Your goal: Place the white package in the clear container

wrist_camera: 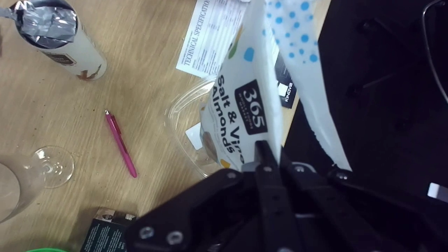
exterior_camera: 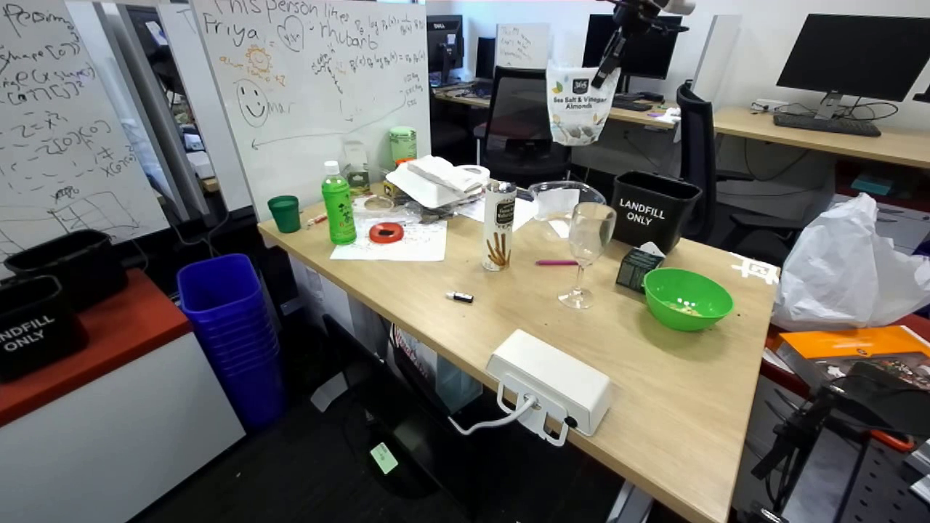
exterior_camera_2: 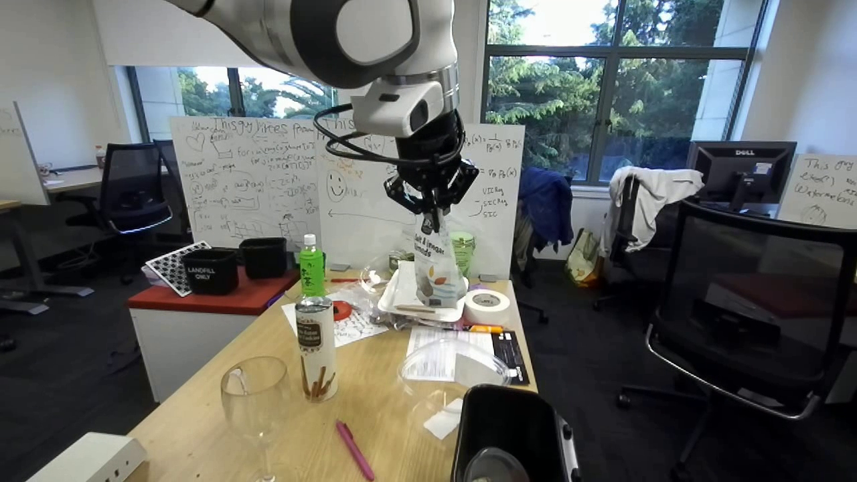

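Aloft, wht pkg [exterior_camera: 580, 109], pinched in grpr [exterior_camera_2: 435, 224]

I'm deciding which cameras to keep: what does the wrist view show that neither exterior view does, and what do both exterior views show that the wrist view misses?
Only the wrist view: a blue-dotted panel, apparently part of the white package, and the word "TECHNICAL" readable on the printed sheet.

Only the exterior views: the green bottle and the whiteboard with its smiley face.

Shared by all: the claw gripping the package, the clear container, the wine glass and the pink pen.
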